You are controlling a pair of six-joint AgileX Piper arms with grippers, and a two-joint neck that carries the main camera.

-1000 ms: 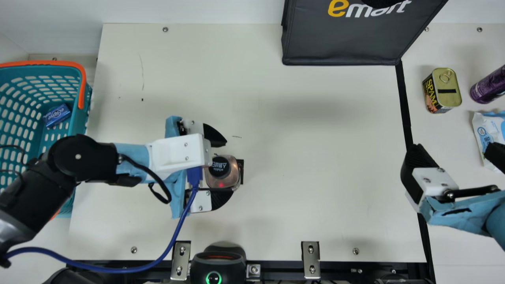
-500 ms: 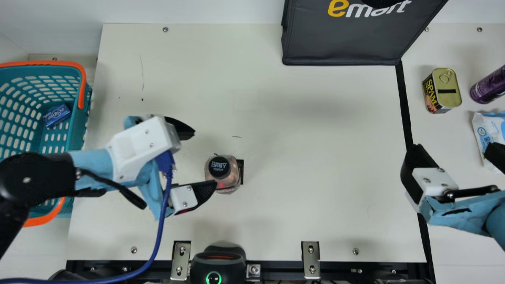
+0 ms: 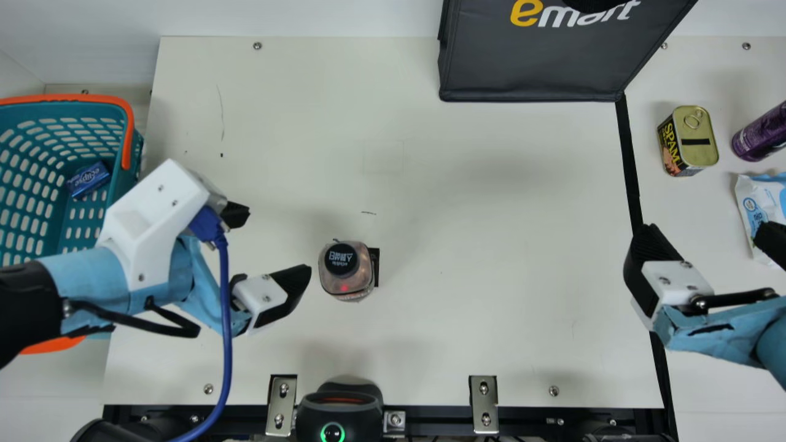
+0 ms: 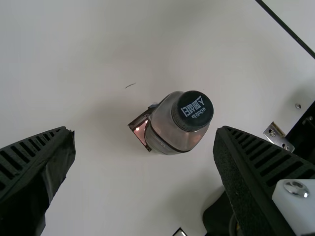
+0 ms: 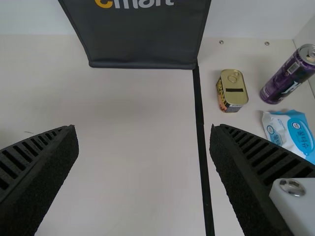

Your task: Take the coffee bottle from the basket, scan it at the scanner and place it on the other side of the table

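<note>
Coffee bottle, translucent, rounded-square, smooth black cap

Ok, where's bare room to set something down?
In the main view, widest patch: between coffee bottle and black line, below the bag. Another: left of the bag, above the left hand. Crowded: at and beyond the line, with meat tin, purple can, wipes packet and right hand.
</note>
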